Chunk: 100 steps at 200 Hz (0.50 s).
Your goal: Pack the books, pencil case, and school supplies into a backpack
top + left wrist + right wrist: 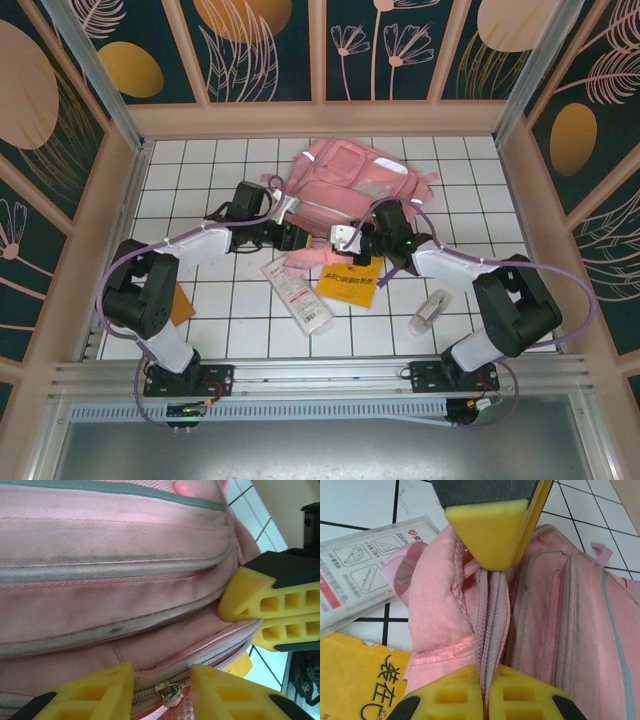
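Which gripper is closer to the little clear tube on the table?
Right. The right gripper pinches the backpack at its near edge, up and left of the tube; the left gripper sits farther left.

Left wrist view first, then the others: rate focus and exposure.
Left wrist: backpack fabric slightly soft, tiles at top right blown out. Right wrist: crisp, print on the ruler set packet legible. Top external: evenly lit, sharp, no strong glare.

My feed shows the backpack (125, 570) as matt woven pink cloth, grubby in streaks, with a metal zip pull (170, 692). The ruler set packet is glossy plastic and the book (355, 680) matt paper. The right gripper (484, 677) has matt yellow plastic pads (520, 695).
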### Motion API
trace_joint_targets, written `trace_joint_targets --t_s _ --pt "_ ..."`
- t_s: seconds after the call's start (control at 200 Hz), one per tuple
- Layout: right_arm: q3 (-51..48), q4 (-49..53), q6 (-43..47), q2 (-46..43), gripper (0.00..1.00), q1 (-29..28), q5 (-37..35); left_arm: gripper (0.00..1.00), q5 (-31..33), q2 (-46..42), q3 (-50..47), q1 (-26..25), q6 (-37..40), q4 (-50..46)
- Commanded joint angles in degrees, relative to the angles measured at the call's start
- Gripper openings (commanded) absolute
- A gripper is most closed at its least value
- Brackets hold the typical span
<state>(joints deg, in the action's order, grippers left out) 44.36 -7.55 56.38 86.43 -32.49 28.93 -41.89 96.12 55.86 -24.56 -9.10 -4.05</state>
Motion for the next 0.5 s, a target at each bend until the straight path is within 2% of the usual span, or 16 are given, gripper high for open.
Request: trace_joint_targets --t_s 0.0,0.17,0.33,0.495 --pt "4.10 -4.09 -1.89 0.01 0.00 -0.38 -2.19 0.37 4.85 0.16 1.94 -0.31 1.04 -9.22" --pt "4.11 -3.95 -1.95 -0.03 0.00 -0.34 -2.67 0.37 4.37 -1.45 2.69 -0.32 0.82 -11.53" --pt "4.16 -5.24 -2.85 0.26 0.00 -0.56 -4.40 0.37 -1.48 -0.14 3.47 -0.32 -0.65 -11.46" --pt "3.42 -6.98 -3.12 0.16 0.00 -0.61 -6.86 0.41 -8.41 -0.93 3.45 -0.34 -2.06 -9.82"
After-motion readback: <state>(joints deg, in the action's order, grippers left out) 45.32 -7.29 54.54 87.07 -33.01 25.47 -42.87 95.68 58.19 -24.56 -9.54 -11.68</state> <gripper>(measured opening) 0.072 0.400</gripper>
